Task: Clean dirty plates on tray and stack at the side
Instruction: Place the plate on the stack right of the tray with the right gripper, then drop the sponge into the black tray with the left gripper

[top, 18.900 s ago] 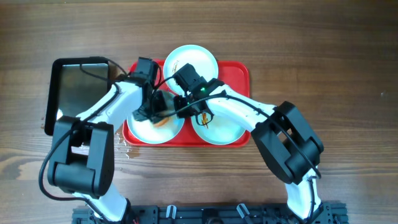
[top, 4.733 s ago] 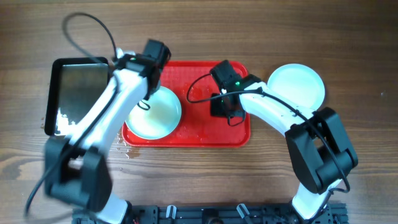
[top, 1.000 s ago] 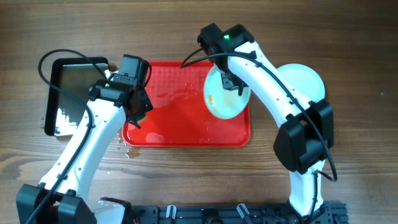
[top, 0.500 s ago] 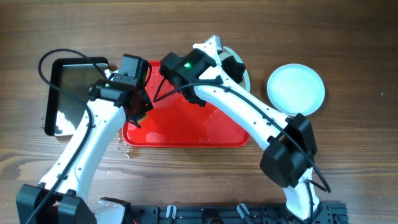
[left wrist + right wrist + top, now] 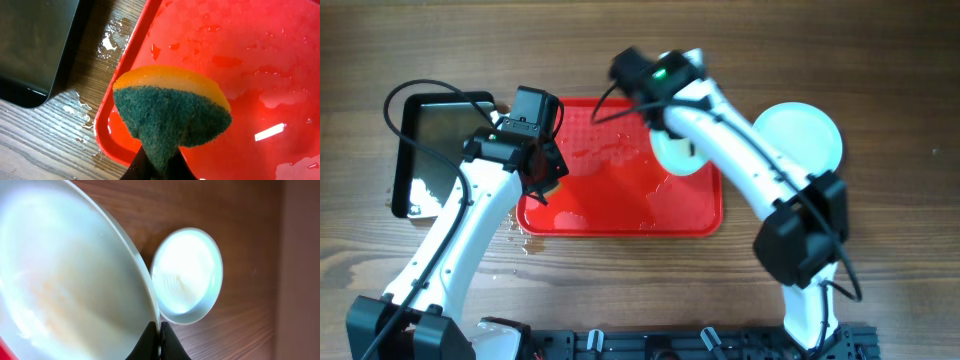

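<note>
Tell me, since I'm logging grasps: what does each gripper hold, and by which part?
The left gripper pinches a sponge by its bottom corner; right gripper pinches a plate by its rim.

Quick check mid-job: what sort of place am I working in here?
Probably a tabletop dishwashing mock-up rather than a real kitchen: a bare wooden table, a wet red tray with a black pan beside it, and a sponge in the left gripper.

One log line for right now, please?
left end effector: shut on sponge | right end effector: shut on plate | other plate: right of tray
</note>
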You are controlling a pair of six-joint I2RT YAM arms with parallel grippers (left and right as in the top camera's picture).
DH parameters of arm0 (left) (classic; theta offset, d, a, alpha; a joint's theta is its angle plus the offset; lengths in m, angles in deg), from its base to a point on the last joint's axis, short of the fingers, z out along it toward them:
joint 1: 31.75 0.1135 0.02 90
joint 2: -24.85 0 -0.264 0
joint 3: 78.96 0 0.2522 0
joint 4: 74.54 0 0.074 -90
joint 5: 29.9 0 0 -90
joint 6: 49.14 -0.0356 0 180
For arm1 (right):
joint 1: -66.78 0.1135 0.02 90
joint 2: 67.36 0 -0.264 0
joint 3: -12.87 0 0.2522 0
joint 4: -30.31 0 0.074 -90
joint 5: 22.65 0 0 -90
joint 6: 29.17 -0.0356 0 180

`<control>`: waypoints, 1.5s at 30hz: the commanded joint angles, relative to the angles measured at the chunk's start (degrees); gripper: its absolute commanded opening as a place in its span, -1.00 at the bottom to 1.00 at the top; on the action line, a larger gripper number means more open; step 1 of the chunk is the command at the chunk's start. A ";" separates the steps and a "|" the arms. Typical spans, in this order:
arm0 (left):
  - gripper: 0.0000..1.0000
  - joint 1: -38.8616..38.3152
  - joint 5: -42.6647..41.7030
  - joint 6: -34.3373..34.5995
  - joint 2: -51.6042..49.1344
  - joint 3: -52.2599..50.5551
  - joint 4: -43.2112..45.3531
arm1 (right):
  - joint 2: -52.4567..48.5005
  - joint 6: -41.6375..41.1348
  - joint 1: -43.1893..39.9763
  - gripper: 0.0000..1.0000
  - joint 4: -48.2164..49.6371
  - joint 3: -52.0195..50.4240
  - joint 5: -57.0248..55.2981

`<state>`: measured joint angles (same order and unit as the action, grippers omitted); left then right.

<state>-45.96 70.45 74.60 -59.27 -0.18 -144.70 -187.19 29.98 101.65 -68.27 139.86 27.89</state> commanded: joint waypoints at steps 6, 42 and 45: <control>-0.92 0.31 -2.47 -0.24 -0.33 -0.22 -0.02 | 5.81 15.74 -41.11 -0.91 5.33 -2.14 37.97; -0.92 27.87 6.62 -9.94 -17.14 -0.22 31.06 | 5.77 16.74 -17.55 1.00 16.37 -20.15 56.30; -0.84 31.65 5.92 -11.06 -18.91 -0.22 33.73 | 5.77 13.11 -13.66 0.99 20.20 -20.15 55.78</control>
<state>-16.79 76.33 66.29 -76.56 -0.36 -112.13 -182.52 47.71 85.79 -50.24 120.08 86.09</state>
